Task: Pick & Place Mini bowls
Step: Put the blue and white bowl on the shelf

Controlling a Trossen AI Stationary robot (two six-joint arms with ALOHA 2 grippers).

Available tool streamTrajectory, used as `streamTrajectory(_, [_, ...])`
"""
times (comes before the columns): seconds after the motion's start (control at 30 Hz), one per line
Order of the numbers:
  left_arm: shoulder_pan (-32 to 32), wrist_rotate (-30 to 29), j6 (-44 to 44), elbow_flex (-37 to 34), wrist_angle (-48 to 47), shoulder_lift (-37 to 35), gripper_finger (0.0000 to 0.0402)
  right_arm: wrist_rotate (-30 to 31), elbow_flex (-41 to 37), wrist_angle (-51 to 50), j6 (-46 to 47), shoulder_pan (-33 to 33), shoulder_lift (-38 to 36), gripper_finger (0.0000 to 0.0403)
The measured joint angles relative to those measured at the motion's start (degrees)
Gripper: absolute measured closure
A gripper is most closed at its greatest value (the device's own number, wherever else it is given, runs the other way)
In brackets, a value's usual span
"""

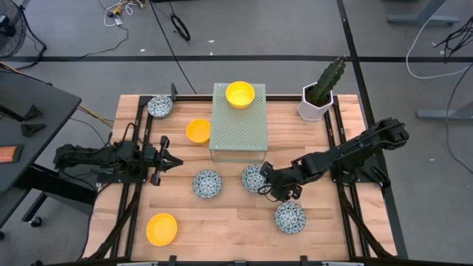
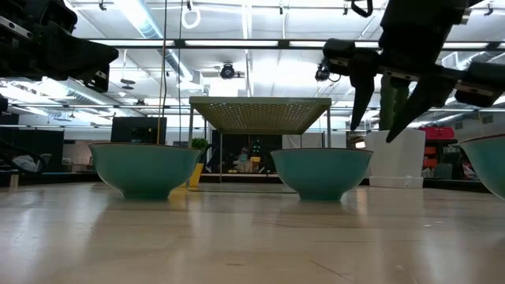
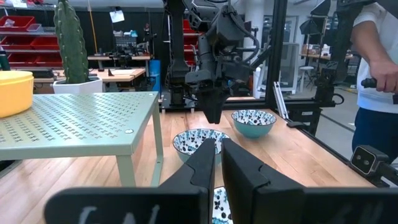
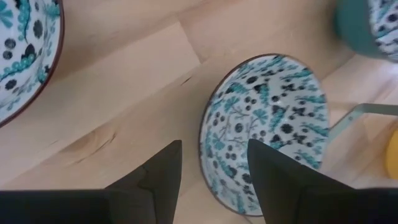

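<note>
A wooden table (image 1: 222,222) carries a green perforated stand (image 1: 238,125) in a workshop with shelving. The right gripper (image 1: 264,179), fingers apart and empty, hovers over a patterned bowl (image 1: 253,177) before the stand. The left gripper (image 1: 177,161), nearly closed and empty, waits aside; a person (image 3: 379,74) is cut off.

I see seven mini bowls upright: three yellow bowls (image 1: 240,94), one atop the perforated stand, and four blue-patterned bowls (image 1: 208,183) on the counter.

Both arms (image 1: 96,159) are matte black, built of chunky jointed segments with black cables running along them. Each tool (image 1: 267,183) ends in two flat, tapering black fingers (image 4: 280,180). The left tool (image 1: 168,159) carries faint pale lettering on its body.
</note>
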Motion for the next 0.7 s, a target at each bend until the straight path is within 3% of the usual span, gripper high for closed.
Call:
streamTrajectory(0.43, [0.0, 0.0, 0.0, 0.0, 0.0, 0.0, 0.0367, 0.0, 0.0, 1.0, 0.0, 0.0, 2.8, 0.0220])
streamTrajectory(0.7, [0.0, 0.0, 0.0, 0.0, 0.0, 0.0, 0.0367, 0.0, 0.0, 1.0, 0.1, 0.0, 3.1, 0.0266])
